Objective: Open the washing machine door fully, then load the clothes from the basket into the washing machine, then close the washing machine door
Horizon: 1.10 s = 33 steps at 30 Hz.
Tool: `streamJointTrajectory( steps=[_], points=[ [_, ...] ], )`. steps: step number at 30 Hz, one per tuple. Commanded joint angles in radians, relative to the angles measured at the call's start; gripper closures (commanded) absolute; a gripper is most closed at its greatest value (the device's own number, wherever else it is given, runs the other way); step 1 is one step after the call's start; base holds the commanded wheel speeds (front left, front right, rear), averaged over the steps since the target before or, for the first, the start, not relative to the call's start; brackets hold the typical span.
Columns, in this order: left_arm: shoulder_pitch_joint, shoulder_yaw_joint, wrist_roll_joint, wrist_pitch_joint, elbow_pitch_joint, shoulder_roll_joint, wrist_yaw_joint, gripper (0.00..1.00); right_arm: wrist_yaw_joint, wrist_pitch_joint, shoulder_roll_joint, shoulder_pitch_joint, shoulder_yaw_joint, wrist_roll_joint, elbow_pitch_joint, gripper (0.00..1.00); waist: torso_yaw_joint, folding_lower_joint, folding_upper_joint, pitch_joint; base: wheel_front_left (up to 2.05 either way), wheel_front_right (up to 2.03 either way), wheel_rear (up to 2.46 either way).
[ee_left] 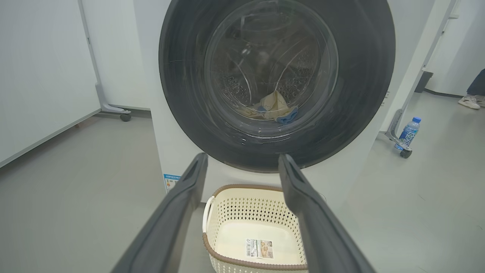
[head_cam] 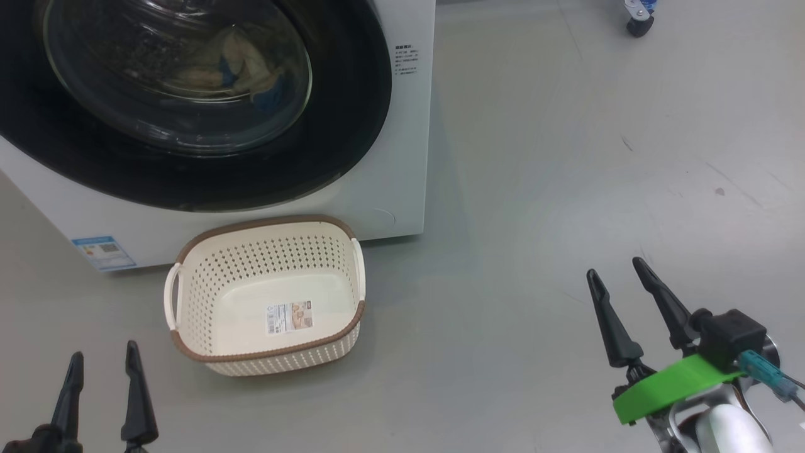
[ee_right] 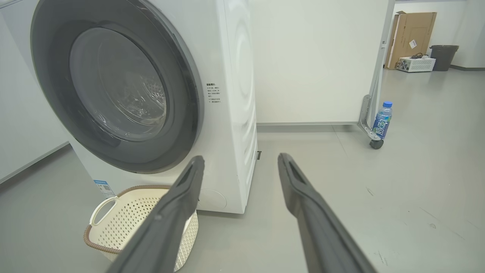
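The white washing machine (head_cam: 402, 157) stands ahead with its black-rimmed door (head_cam: 352, 126) closed flat against the front. Through the glass, the pale yellow clothes (head_cam: 242, 63) with blue trim lie inside the drum, also seen as clothes (ee_left: 274, 108) in the left wrist view. The cream basket (head_cam: 207, 277) sits on the floor just before the machine, holding nothing but its floor sticker. My left gripper (head_cam: 104, 355) is open at the lower left, short of the basket. My right gripper (head_cam: 616, 270) is open at the lower right, well off to the basket's right.
Grey floor (head_cam: 566, 189) spreads to the right of the machine. A blue-capped water bottle (ee_right: 381, 121) stands by a wheeled partition foot (ee_right: 369, 129). A cardboard box (ee_right: 411, 38) and a dark bin (ee_right: 443, 57) are far back. A person's shoe (ee_left: 469, 101) shows at the far right.
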Motion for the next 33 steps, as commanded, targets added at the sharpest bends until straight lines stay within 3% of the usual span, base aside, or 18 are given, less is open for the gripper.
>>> streamJointTrajectory(
  steps=[1, 33],
  points=[
    [-0.014, 0.028, -0.005, -0.007, -0.03, 0.021, 0.001, 0.0, -0.003, -0.001, -0.001, -0.021, 0.017, -0.008, -0.036, 0.0, 0.001, 0.0001, -0.0001, -0.001, 0.0, 0.0, 0.0],
    [-0.012, 0.022, -0.013, -0.007, -0.008, 0.021, 0.0, 0.0, -0.003, -0.001, 0.002, -0.011, 0.021, -0.007, -0.019, 0.0, 0.051, 0.0001, -0.0001, -0.023, 0.0, 0.0, 0.0]
  ],
)
